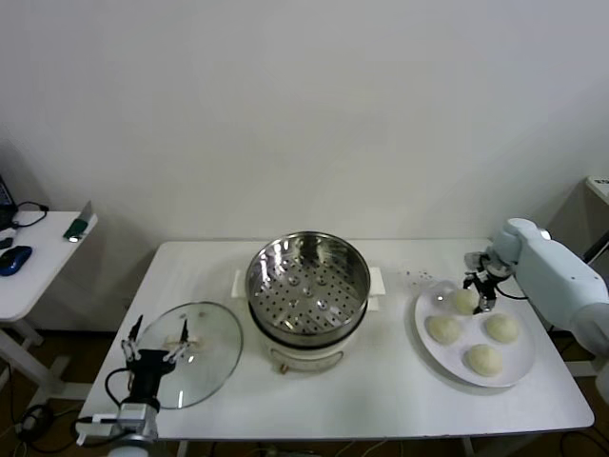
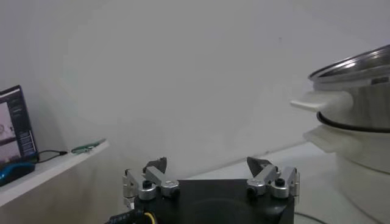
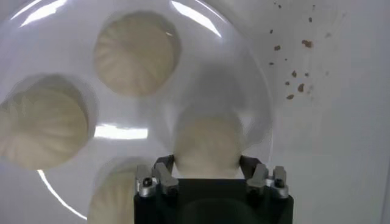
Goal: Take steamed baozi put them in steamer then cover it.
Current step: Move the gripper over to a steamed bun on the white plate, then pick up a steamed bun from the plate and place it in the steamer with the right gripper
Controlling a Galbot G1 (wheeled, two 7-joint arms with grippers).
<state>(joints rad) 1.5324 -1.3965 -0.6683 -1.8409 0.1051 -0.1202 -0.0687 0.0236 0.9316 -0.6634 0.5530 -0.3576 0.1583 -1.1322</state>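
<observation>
Four cream-white baozi lie on a white plate [image 1: 521,373] at the right. My right gripper [image 1: 481,291] [image 3: 204,163] is down at the plate's far-left bun [image 1: 462,301] [image 3: 206,145], with a finger pressed against each of its sides. The other three buns [image 1: 443,329] [image 1: 501,327] [image 1: 483,359] lie free. The steel steamer [image 1: 307,281] [image 2: 359,91] stands open at the table's middle, its perforated tray bare. The glass cover [image 1: 211,335] lies flat left of it. My left gripper [image 1: 154,345] [image 2: 207,165] hangs open and empty over the cover's near-left edge.
Dark crumbs [image 1: 415,276] [image 3: 292,79] dot the table between steamer and plate. A small white side table [image 1: 38,262] with a blue mouse [image 1: 13,259] stands off to the left. The white wall is close behind the table.
</observation>
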